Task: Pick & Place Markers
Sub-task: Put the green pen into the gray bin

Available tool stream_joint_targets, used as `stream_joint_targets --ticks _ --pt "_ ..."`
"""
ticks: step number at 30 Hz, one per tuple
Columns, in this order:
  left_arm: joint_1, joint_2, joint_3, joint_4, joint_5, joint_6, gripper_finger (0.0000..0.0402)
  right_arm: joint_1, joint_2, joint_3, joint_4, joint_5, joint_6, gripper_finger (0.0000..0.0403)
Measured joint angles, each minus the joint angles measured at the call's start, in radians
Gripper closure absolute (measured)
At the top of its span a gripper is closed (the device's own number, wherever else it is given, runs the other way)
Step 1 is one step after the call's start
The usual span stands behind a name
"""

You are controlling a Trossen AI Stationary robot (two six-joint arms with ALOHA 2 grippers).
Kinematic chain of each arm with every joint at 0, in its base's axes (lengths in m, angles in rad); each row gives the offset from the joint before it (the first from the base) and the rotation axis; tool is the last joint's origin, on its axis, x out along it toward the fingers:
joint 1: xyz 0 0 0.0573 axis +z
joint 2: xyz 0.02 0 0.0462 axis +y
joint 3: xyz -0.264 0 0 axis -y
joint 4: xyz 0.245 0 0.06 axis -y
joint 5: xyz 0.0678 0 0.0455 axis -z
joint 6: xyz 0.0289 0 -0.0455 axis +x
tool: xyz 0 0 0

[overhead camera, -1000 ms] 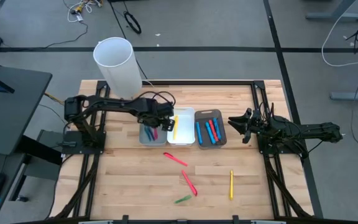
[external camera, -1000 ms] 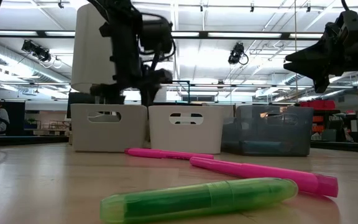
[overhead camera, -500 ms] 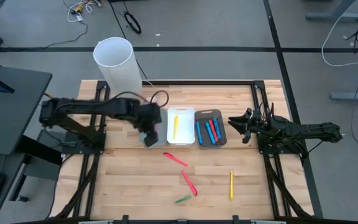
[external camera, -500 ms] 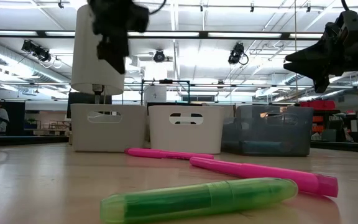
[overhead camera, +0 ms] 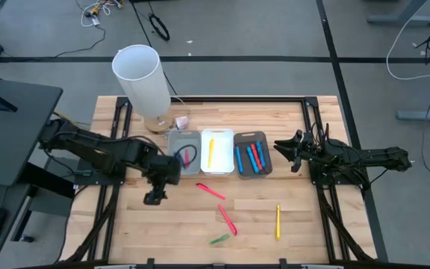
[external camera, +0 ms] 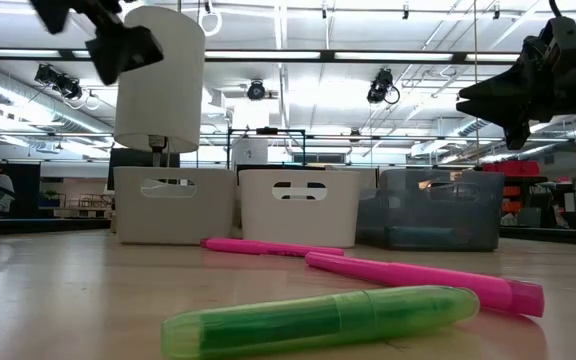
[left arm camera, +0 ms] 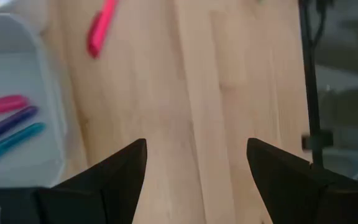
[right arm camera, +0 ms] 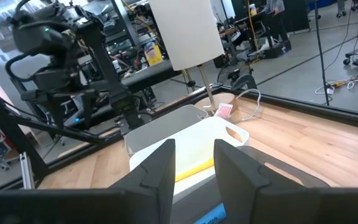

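Several markers lie loose on the wooden table: two pink [overhead camera: 210, 190] [overhead camera: 228, 219], a green [overhead camera: 219, 239] and a yellow [overhead camera: 278, 221]. Three bins stand in a row: the left one [overhead camera: 175, 166] holds pink, purple and teal markers [left arm camera: 5, 127], the white middle one [overhead camera: 225, 152] a yellow marker, the dark one [overhead camera: 264, 153] blue and red ones. My left gripper [overhead camera: 154, 198] [left arm camera: 196, 143] hangs open over bare wood, near and left of the left bin. My right gripper [overhead camera: 278, 147] [right arm camera: 194, 149] points level at the bins from the right, slightly open and empty.
A tall white cylinder [overhead camera: 140, 78] stands at the table's far left, behind the left bin, with a small pink thing [overhead camera: 181, 121] at its foot. Black frame rails [overhead camera: 313, 119] run along the table's sides.
My left gripper has left its place above the left bin, risen, and swung toward the table's near left, rolling about its own axis on the way. Its fingers have stayed open.
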Motion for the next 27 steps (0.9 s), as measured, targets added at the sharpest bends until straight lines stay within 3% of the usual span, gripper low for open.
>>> stream_joint_targets --ticks 9,27 --pt "-0.046 0.042 0.044 -0.031 -0.019 0.012 0.0122 0.000 0.000 0.000 0.000 0.000 0.000 0.0292" --pt "-0.038 0.368 0.437 -0.165 -0.053 0.062 0.0122 0.000 0.000 0.000 0.000 0.000 0.000 0.0292"
